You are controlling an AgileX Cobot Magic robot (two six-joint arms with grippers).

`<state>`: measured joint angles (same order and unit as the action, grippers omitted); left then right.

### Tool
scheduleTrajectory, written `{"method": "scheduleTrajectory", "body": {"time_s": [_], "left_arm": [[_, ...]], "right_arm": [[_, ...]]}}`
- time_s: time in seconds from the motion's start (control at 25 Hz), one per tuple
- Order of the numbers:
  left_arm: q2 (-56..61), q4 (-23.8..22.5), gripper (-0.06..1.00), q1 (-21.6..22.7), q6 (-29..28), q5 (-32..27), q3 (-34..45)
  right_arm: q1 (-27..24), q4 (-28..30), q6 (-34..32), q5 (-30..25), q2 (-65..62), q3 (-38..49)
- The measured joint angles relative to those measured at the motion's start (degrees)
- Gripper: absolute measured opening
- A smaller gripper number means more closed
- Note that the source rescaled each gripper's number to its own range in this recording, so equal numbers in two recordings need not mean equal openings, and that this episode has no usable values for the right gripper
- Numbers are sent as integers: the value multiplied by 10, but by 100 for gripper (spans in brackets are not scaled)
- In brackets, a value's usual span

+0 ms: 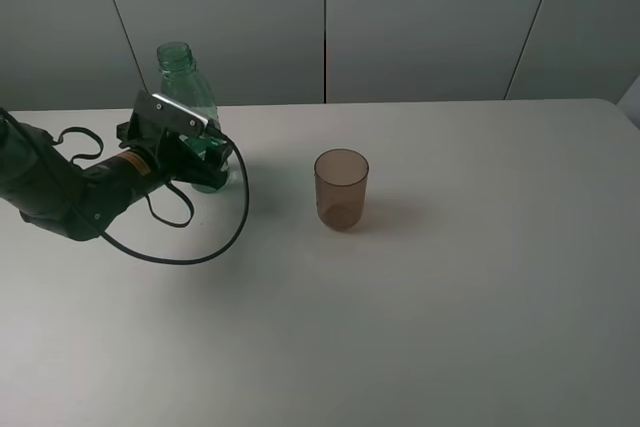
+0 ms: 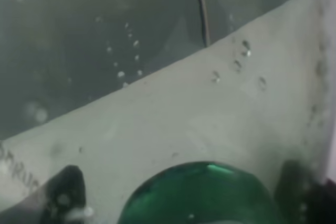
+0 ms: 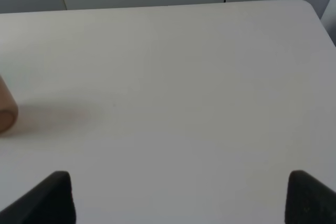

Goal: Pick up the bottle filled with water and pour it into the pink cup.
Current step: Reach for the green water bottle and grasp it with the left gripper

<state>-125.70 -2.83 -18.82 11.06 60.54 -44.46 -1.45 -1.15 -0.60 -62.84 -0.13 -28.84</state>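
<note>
Left gripper (image 1: 210, 159) straddles the upright bottle (image 1: 186, 82) at the surface's (image 1: 450, 297) far left, jaws apart, not yet clamped. The cup (image 1: 341, 189) stands to the bottle's right. Right gripper (image 3: 181, 184) hangs spread and empty, so the left arm is the nearer.

White table (image 1: 450, 327), wide, smooth top. Fills most of high view. Far right corner (image 1: 612, 105) round. Behind table: grey wall (image 1: 430, 17), made of flat panels. Thin dark lines (image 1: 325, 22) between panels: one straight up, others leaning. Wall starts right at table's far edge. Right wrist view: same pale table, same grey wall past its far edge, one dark line there too. Left wrist view blurry: pale table, dark grey wall behind. Light soft and even. Shadows faint. Table bit dimmer at front left.
</note>
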Motion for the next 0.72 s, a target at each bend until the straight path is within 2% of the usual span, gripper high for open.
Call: {"method": "scheduleTrajectory", "body": {"time_s": [0.52, 0.56, 0.6, 0.64, 0.68, 0.72], "left_arm": [[-18, -8, 97, -1, -6, 13, -21], [-18, -8, 88, -1, -6, 13, -21], [-18, -8, 67, -1, -6, 13, -21], [-18, -8, 31, -1, -8, 13, -21], [-18, -11, 16, -1, -9, 13, -21], [-18, -11, 13, -2, -9, 13, -21]], "right_arm": [[0, 0, 0, 0, 0, 0], [0, 0, 0, 0, 0, 0], [0, 0, 0, 0, 0, 0], [0, 0, 0, 0, 0, 0], [0, 0, 0, 0, 0, 0], [0, 0, 0, 0, 0, 0]]}}
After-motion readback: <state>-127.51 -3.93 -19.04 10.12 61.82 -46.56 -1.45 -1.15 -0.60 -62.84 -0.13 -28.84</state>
